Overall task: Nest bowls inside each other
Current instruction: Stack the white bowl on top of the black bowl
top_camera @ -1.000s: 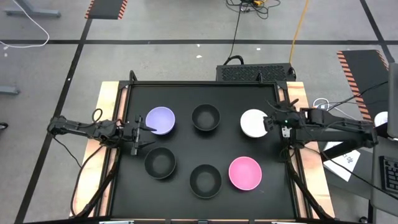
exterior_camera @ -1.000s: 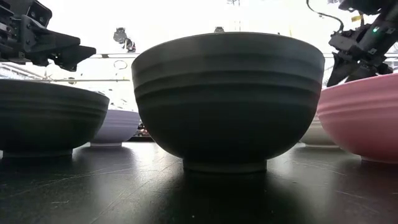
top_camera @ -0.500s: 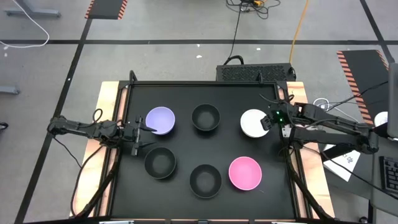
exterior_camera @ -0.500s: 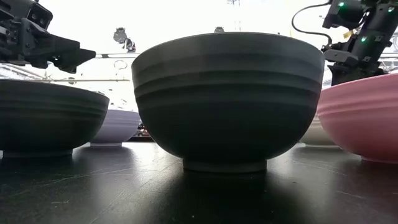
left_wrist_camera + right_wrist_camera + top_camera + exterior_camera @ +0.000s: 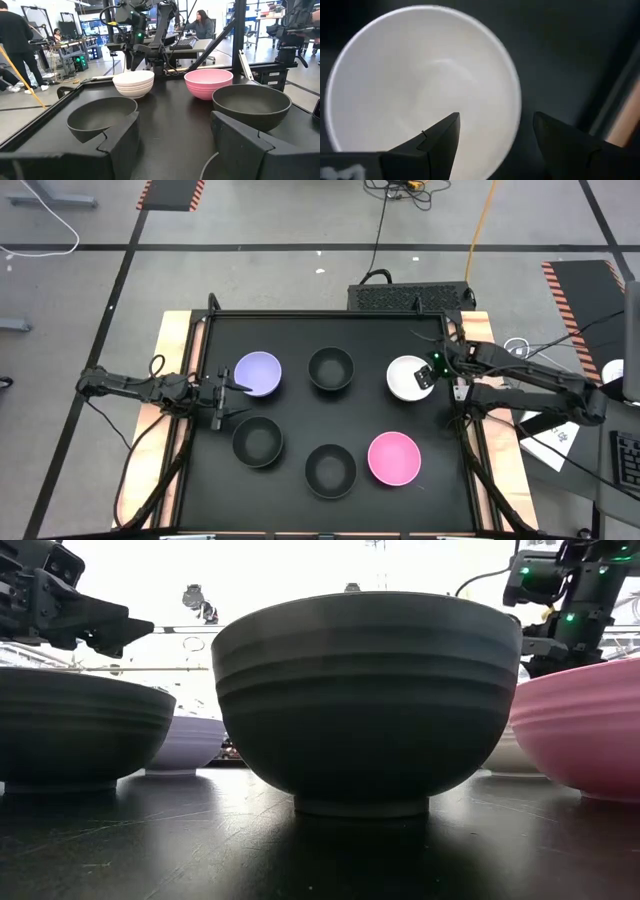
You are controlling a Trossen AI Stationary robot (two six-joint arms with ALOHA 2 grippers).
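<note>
Right gripper (image 5: 428, 375) hovers, seemingly untouching, fingers wide over white bowl (image 5: 406, 377); left gripper (image 5: 222, 397) waits wide.

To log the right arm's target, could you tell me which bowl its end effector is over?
The white bowl: the right end effector, open, straddles its rim, unlike the pink bowl.

This is a robotics lab or workshop. The black table (image 5: 330, 340) stands on a grey concrete floor (image 5: 260, 280) marked with black tape lines (image 5: 300, 247) and orange-black hazard stripes (image 5: 172, 193). Loose cables (image 5: 380, 225) run across the floor. In the left wrist view, desks with monitors (image 5: 97, 27), metal stands (image 5: 239, 35) and other equipment fill the room behind, and several people (image 5: 15, 45) stand or sit at the work stations.
</note>
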